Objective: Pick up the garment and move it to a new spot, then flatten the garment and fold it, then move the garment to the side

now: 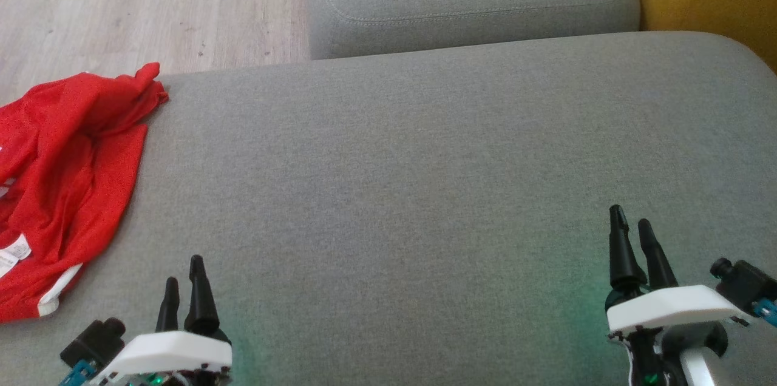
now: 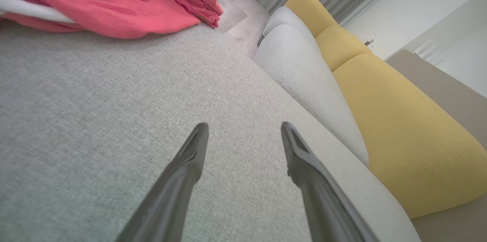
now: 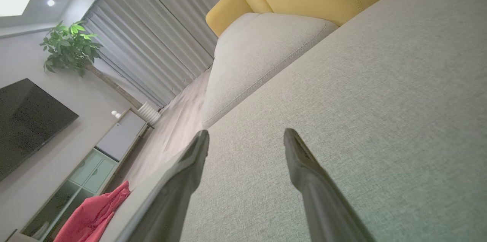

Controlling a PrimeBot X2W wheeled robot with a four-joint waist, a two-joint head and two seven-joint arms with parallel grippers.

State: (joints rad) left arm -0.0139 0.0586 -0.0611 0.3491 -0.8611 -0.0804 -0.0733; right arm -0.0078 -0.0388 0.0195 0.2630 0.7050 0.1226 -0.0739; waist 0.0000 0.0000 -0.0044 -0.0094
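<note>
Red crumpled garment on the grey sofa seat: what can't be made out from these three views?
- Head view: the red crumpled fabric garment runs off the left edge, so its full outline and type are unclear.
- Head view: its white label is too small to read.
- Left wrist view: the garment is cut off by the top edge.
- Right wrist view: the garment is small and cut off by the bottom edge.

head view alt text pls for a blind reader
A crumpled red garment lies at the left edge of a grey sofa cushion. Both pairs of jaws stand open and empty at the lower corners.
</note>
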